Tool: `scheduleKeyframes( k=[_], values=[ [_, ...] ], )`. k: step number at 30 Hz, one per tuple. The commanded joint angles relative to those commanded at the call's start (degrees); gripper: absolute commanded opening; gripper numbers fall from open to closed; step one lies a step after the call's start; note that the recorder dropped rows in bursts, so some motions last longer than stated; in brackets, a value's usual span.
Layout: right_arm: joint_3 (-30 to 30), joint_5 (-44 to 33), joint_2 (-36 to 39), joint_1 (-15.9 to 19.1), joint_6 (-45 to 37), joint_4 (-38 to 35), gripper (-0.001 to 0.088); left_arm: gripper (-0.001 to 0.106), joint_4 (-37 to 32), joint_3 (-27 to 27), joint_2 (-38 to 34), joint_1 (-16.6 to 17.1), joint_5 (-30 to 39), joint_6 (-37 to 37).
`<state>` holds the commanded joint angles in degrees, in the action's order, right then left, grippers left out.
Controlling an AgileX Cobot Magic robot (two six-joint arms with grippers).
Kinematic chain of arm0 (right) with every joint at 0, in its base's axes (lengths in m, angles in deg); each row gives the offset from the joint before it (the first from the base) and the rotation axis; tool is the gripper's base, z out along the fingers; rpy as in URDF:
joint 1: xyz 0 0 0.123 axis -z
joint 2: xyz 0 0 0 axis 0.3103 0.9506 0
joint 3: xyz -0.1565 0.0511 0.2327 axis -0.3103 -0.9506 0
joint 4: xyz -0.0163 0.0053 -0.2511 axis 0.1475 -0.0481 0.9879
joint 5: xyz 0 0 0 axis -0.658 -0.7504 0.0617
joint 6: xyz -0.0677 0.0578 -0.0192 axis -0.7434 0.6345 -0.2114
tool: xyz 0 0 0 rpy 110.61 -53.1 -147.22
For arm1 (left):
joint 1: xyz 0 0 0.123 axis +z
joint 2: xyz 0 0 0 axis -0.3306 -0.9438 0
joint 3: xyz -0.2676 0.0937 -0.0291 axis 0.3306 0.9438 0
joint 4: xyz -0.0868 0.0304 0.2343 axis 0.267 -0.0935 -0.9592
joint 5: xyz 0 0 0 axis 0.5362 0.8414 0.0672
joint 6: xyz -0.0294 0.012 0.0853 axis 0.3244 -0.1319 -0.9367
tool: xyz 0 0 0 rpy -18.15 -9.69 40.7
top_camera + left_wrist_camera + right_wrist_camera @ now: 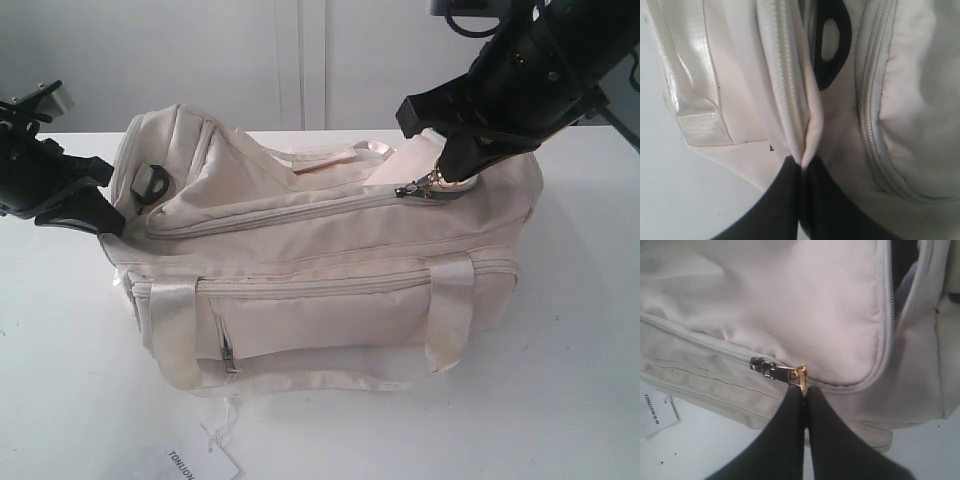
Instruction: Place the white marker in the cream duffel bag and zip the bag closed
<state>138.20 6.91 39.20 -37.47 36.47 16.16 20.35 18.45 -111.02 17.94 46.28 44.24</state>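
White table (560,400) and pale panelled wall (250,50) frame the cream duffel bag (330,250), which lies lengthwise at the middle of the table with its front pocket zip (225,350) and two shiny webbing handles (450,310) facing the exterior camera. At the bag's left end your left gripper (801,162) has its jaws pressed together on a fold of cream fabric beside the top zip, just below the black D-ring (832,45). On the right, your right gripper (804,390) reaches down from above with its jaws closed tight on the gold ring charm (801,375), which hangs from the dark metal slider (762,366) on the top zip. To the left of the slider in the exterior view the zip teeth lie meshed; beyond the ring the track curves round the bag's corner, where the right wrist view shows a dark gap between its two sides (the lining shows there). You cannot see the white marker in any view. A white paper tag (205,462) printed TONLION lies on the table in front of the bag.
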Motion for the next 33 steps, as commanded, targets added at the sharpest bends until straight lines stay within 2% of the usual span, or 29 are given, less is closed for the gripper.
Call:
scheduleKeyframes(
  k=[9, 19, 23, 25, 29, 33],
  values=[
    [0.0, 0.0, 0.0, 2.8, 0.0, -0.5, 0.0000, 0.000, -1.2, 0.0, 0.0, 0.0, -0.5, 0.0],
    [0.0, 0.2, 0.0, 2.9, 0.0, -0.8, 0.0000, 0.000, -1.2, 0.0, 0.0, 0.0, -0.4, 0.0],
    [0.0, 0.3, 0.0, 2.9, -0.6, -4.1, 0.0000, 0.000, -0.4, 0.0, 0.0, 0.0, -0.8, 0.0],
    [0.0, 0.8, 0.0, 2.9, -1.7, -6.3, 0.0000, 0.008, -0.1, 0.0, 0.1, 0.0, -1.1, 0.0],
    [0.0, 1.0, 0.1, 2.9, -5.0, -11.6, 0.0000, 0.032, 0.1, -0.1, 1.2, 0.0, -1.0, -0.4],
    [0.0, 1.0, 0.2, 2.9, -5.4, -12.3, 0.0000, 0.052, -0.1, -1.1, 2.7, 0.0, 0.1, -0.4]
  ],
)
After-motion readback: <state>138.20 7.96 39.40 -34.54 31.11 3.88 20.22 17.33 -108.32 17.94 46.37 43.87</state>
